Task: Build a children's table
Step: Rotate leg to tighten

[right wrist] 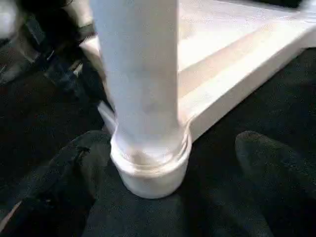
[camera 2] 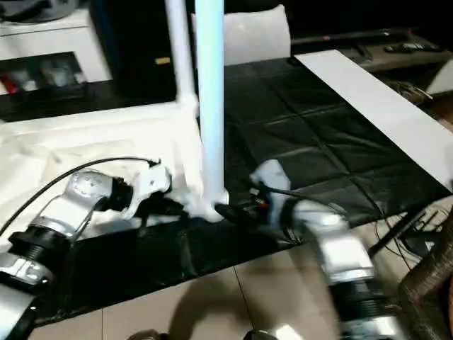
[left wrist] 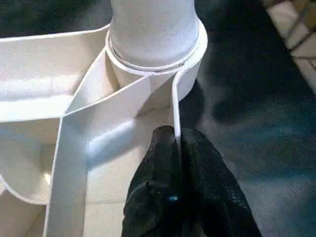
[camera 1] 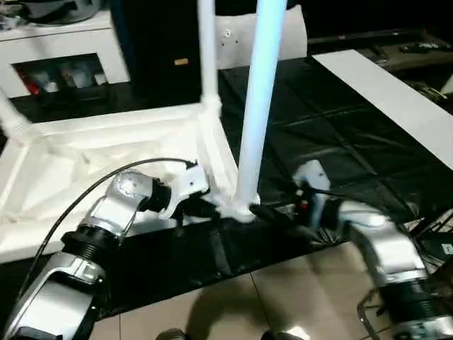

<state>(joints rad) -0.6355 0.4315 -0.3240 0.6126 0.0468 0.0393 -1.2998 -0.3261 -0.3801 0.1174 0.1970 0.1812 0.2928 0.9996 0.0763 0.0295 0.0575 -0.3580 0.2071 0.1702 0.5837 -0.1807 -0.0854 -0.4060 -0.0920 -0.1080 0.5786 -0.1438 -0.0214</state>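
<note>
Nearest the robot is a strip of pale tiled floor (camera 1: pixel 283 283), and just beyond it a black crinkled plastic sheet (camera 1: pixel 333 127) spread over a raised table. On that sheet lies the white plastic rectangular tabletop (camera 1: pixel 85 170), upside down, its ribbed underside facing up.

At the tabletop's near right corner a long white tapered tubular leg (camera 1: pixel 255 106) stands upright in the round corner socket (left wrist: pixel 190 74). The left gripper (camera 1: pixel 205 207), on its silver forearm, comes in from the left at that corner; the wrist view shows its two black fingers (left wrist: pixel 163 192) pinched together on the thin white rim wall of the tabletop just beside the socket. The right gripper (right wrist: pixel 163 173) comes in low from the right, its black fingers spread apart on either side of the leg's base, resting on the black sheet and not closed on anything.

Farther back, a second white tubular leg (camera 1: pixel 207 49) stands upright in the tabletop's far right corner, and a third one (camera 1: pixel 13 117) leans out from the far left corner. A long flat white board (camera 1: pixel 396 99) lies across the sheet's far right part. Behind the tabletop stands a white low shelf unit (camera 1: pixel 64 42), and a white cushion-like object (camera 2: pixel 255 32) sits at the sheet's far edge.
</note>
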